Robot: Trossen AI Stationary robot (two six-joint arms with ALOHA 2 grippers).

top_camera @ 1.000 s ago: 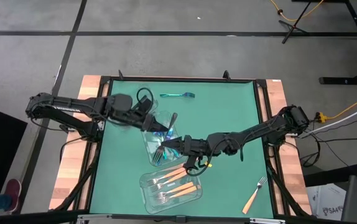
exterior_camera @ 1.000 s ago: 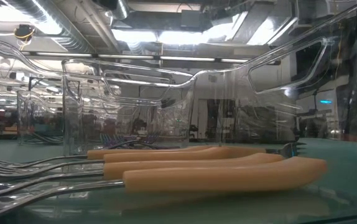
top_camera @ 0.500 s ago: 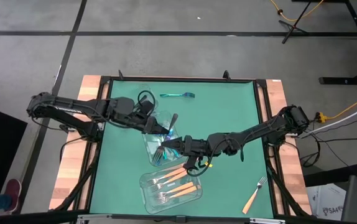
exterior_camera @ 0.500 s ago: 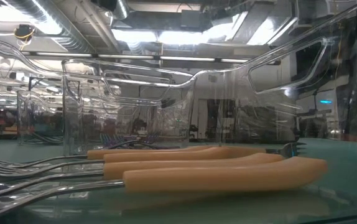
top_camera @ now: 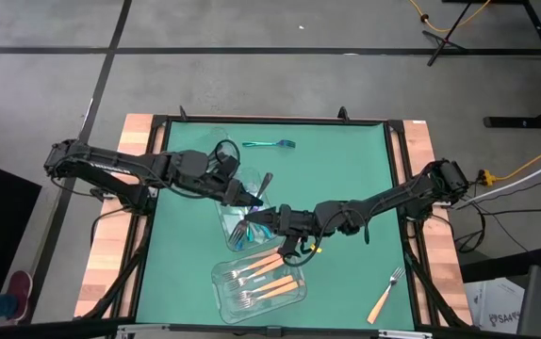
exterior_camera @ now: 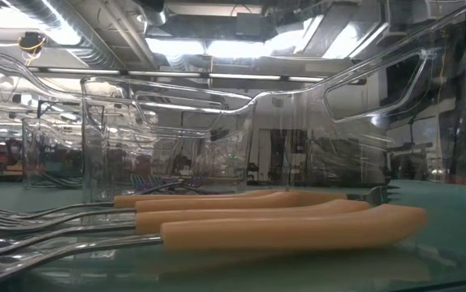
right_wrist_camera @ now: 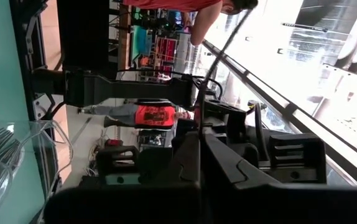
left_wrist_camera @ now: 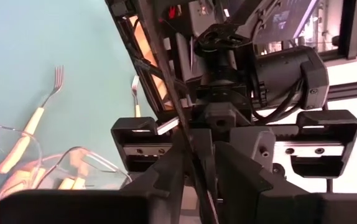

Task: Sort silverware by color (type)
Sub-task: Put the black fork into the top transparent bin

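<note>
A black utensil [top_camera: 263,184] is held up over a clear container [top_camera: 230,226] that holds iridescent silverware [top_camera: 263,215]. My right gripper [top_camera: 254,219], reaching in from the table's right, is shut on it. My left gripper [top_camera: 249,196] comes from the left and is open. In the left wrist view its fingers [left_wrist_camera: 172,171] stand on either side of the utensil's thin shaft [left_wrist_camera: 190,155]; whether they touch it I cannot tell. Orange-handled forks [top_camera: 261,278] lie in a second clear container [top_camera: 228,299] near the front edge. My right gripper pinches the black utensil's thin shaft [right_wrist_camera: 199,121] between its two shut fingers. It comes roughly level from the table's right, with the fingers across the shaft. The utensil is lifted clear above the container. Its free end [top_camera: 267,175] points toward the far edge.
One iridescent utensil [top_camera: 269,143] lies loose near the far edge. An orange-handled fork [top_camera: 386,297] lies at the near right corner. In the low view the orange handles [exterior_camera: 282,221] fill the foreground behind a clear wall. The two grippers stand very close together at mid-table.
My left gripper has moved a little toward the table's right, closer to the black utensil and my right gripper. The right gripper has kept still, but the utensil has tilted a little.
</note>
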